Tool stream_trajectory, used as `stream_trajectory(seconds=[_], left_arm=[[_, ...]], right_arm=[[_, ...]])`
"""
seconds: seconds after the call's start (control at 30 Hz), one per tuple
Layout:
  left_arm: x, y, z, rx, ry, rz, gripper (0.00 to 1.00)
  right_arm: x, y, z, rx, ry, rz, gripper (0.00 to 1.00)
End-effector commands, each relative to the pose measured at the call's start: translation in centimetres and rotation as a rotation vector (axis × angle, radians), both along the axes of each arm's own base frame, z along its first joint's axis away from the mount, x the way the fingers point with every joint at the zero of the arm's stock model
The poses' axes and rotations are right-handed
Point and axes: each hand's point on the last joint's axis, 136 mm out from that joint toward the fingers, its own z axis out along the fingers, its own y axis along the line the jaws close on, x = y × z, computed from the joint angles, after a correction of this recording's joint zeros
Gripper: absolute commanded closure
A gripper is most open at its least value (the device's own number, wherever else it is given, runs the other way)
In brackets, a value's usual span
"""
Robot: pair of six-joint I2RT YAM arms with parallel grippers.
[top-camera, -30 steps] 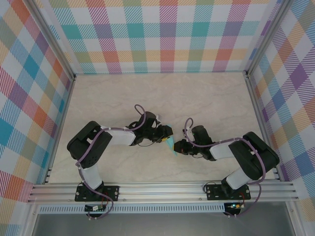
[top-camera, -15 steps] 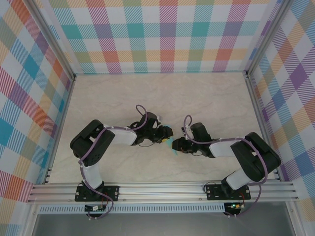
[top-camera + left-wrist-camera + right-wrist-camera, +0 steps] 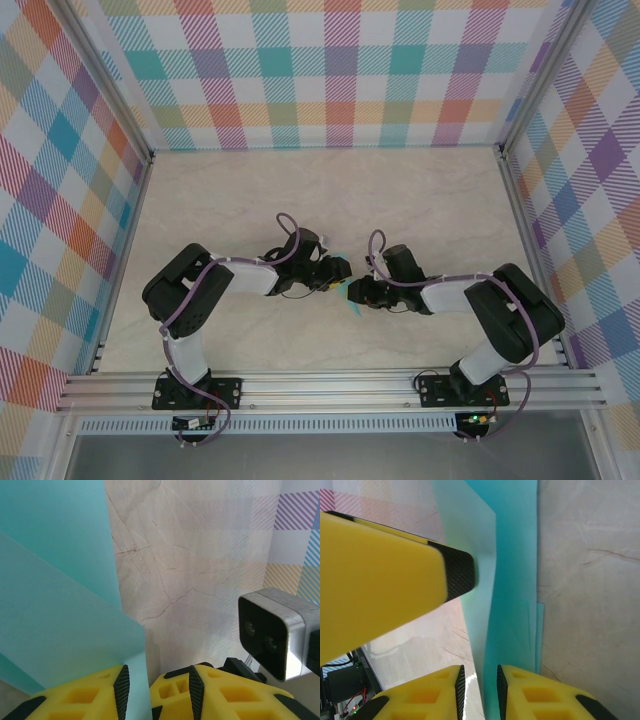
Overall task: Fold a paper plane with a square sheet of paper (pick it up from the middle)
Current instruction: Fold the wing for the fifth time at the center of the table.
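Note:
The sheet of paper (image 3: pixel 349 298) is light turquoise and folded into layers; it stands on edge between the two grippers at mid-table. My left gripper (image 3: pixel 340 271) is part open at one edge of the paper (image 3: pixel 60 610), which only partly fills the gap between its yellow fingers (image 3: pixel 150 680). My right gripper (image 3: pixel 479 677) is open a little around the paper's (image 3: pixel 515 580) lower edge: the sheet lies against the right pad (image 3: pixel 500 682), and bare table shows beside the left pad. The left gripper's black fingertip (image 3: pixel 462 575) touches the paper from the other side.
The marble tabletop (image 3: pixel 330 190) is bare behind the arms. Checked walls (image 3: pixel 330 70) close three sides, and an aluminium rail (image 3: pixel 330 385) runs along the near edge. The right wrist's camera (image 3: pixel 272 630) sits close beside the left gripper.
The right gripper has slid a little left toward the left one, and its jaws have parted slightly. The left arm and the paper have barely moved.

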Motion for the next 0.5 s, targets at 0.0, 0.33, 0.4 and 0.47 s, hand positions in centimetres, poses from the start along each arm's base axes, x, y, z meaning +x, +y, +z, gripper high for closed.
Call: stream_trajectory(seconds=[0.0, 0.33, 0.4, 0.47], left_arm=[[0.8, -0.4, 0.6, -0.014, -0.021, -0.008, 0.61], [0.9, -0.5, 2.0, -0.018, -0.054, -0.022, 0.6], [0.9, 0.0, 2.6, -0.008, -0.072, -0.016, 0.59], [1.1, 0.7, 3.5, 0.012, -0.097, 0.002, 0.58]], right_arm=[[0.6, 0.0, 0.0, -0.016, -0.019, 0.01, 0.75], [0.6, 0.5, 0.0, 0.044, 0.016, -0.016, 0.91], [0.6, 0.7, 0.3, 0.068, 0.028, -0.021, 0.92], [0.6, 0.8, 0.5, 0.092, 0.042, -0.03, 0.93]])
